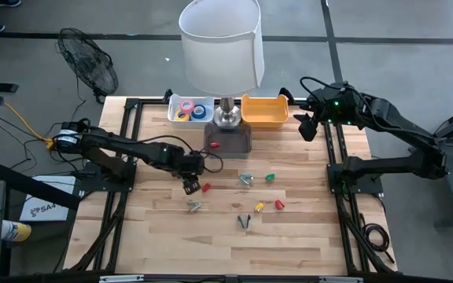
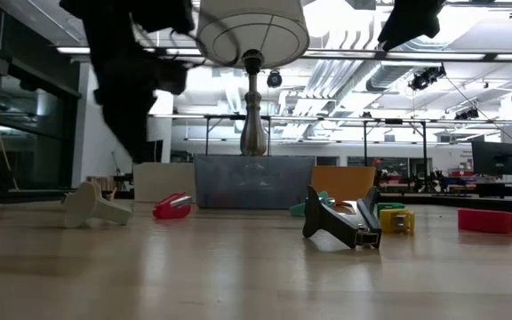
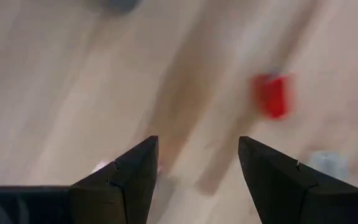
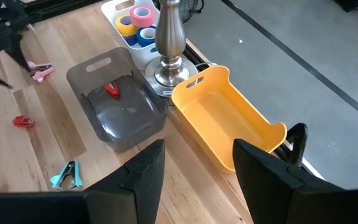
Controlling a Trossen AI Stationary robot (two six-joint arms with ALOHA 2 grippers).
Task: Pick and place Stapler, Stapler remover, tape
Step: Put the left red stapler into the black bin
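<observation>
Just beside the left gripper (image 1: pixel 190 185), fingers apart and holding nothing, lies a red stapler (image 1: pixel 206 188), on the side toward the table's middle. Far nearer than the right gripper (image 1: pixel 306 126), also parted and empty, parked high beside the yellow bin (image 1: pixel 265 111). Long axis unclear from above. Tape rolls (image 4: pixel 135 20) in the white tray (image 1: pixel 190 111): yellow, pink, blue. One red piece in the grey bin (image 4: pixel 118 106).

Table (image 1: pixel 305 236): you see pale wood planks, smooth, faint sheen.
Lamp stem (image 4: pixel 168 37): polished metal, glossy.
Lamp shade (image 1: pixel 220 43): white, matt.
Yellow bin (image 4: pixel 229 121): smooth plastic.
Grey bin (image 4: pixel 126 118): translucent plastic.
Tape (image 4: pixel 135 23): glossy coloured rolls.
</observation>
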